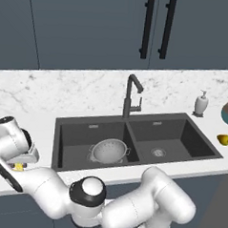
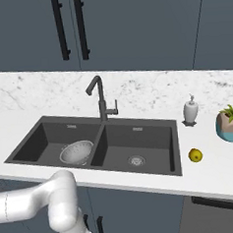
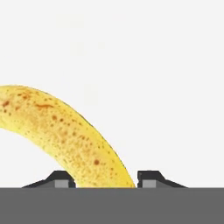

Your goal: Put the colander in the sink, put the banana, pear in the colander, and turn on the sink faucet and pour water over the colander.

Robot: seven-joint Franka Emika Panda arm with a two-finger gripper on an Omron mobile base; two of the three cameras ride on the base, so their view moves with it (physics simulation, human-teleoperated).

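The colander (image 1: 109, 150) sits tilted in the left basin of the sink (image 1: 191, 135), over the drain area, its raised right side leaning against the divider; the right base view shows it in the same basin (image 2: 76, 153). The banana (image 3: 61, 131) lies on the white bench (image 1: 41, 90) to the left of the sink, well apart from the colander; in the left base view only a small yellow patch of it (image 1: 18, 166) shows under the robot's hand. In the hand view the banana's spotted end passes between the two fingertips (image 3: 61, 179) of the gripper (image 3: 105, 180), which stand spread on either side of it; whether the pads touch the fruit cannot be told. The pear (image 1: 224, 139) rests on the bench right of the sink, near a potted plant (image 2: 231, 122). The sink faucet (image 1: 132, 95) stands behind the divider between the basins. A white soap dispenser (image 1: 200, 103) stands behind the sink's right corner.
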